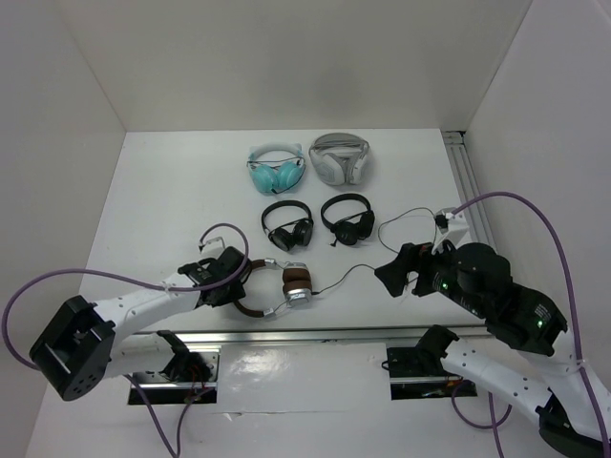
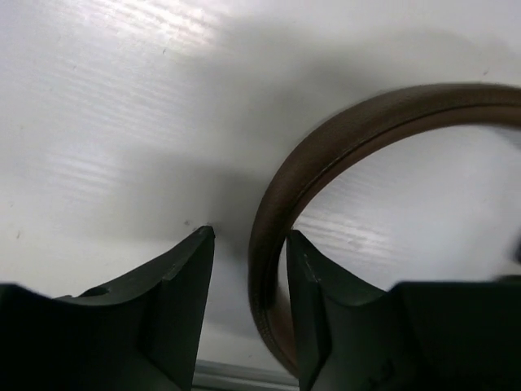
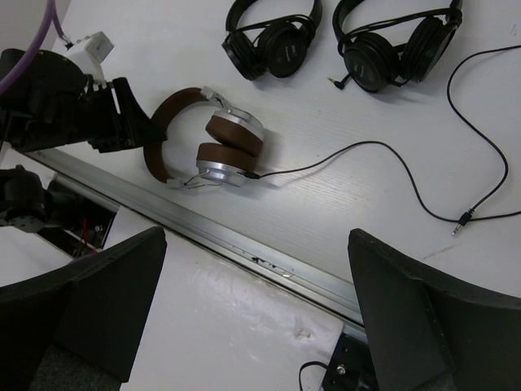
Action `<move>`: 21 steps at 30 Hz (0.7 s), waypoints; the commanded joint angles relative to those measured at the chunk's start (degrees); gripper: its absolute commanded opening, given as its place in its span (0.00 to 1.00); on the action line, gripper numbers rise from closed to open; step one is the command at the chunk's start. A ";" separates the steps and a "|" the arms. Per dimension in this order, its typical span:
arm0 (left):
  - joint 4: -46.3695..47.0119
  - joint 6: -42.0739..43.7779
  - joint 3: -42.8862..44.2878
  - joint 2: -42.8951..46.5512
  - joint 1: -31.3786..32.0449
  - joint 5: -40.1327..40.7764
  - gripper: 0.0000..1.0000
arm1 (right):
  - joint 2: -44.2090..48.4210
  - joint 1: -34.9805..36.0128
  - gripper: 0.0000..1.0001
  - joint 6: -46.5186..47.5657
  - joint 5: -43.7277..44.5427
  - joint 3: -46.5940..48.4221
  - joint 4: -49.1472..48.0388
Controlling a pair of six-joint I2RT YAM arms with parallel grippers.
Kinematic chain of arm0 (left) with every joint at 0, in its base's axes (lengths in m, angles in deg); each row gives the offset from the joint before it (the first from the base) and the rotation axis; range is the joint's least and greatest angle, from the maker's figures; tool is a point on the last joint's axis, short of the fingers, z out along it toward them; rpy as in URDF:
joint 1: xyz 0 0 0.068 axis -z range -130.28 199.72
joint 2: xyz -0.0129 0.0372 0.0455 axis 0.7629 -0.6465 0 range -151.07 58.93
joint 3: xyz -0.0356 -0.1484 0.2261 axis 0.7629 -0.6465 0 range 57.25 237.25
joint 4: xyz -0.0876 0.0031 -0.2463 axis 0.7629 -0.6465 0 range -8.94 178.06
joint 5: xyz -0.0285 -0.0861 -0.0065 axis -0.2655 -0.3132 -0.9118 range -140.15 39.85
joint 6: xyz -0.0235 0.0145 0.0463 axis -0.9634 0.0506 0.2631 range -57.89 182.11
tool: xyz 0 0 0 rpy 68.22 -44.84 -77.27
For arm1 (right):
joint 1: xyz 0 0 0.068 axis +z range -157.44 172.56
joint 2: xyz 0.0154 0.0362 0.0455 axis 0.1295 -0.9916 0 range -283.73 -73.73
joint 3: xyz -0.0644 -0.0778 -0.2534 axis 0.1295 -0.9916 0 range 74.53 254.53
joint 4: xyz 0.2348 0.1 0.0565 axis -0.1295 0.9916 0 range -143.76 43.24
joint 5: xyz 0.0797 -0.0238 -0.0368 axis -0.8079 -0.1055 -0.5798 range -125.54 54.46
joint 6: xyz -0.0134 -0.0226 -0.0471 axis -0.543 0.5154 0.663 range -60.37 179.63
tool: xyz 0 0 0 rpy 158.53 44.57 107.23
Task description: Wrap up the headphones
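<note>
Headphones (image 1: 294, 284) lie on the table (image 1: 162, 200) near its front edge, cable (image 3: 358, 145) trailing right. Left fingers (image 2: 175, 309) stand apart astride the brown headband (image 2: 342, 134); right fingers (image 3: 423, 309) hang spread wide, holding nothing.

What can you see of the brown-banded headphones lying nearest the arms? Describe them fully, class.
The headphones are an on-ear pair with a dark brown, leather-looking headband and silver ear cups with brown pads, turned in side by side under the arch. They lie flat on the white table beside its near rail. A thin black cable runs loose and unwound from one cup to a plug on the table. The left gripper straddles the headband, jaws open.
</note>
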 commanded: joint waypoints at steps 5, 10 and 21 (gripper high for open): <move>4.48 -2.51 -2.67 -5.02 0.15 -3.83 0.28 | 1.89 -0.37 1.00 0.65 -1.48 1.47 -4.13; 3.26 -2.51 -2.67 -2.22 0.68 -5.67 0.00 | 1.89 -0.37 1.00 0.65 -3.41 2.00 -5.44; -11.65 1.62 6.37 26.60 2.52 -14.11 0.00 | 6.12 -0.90 1.00 3.28 -12.11 -7.84 -28.64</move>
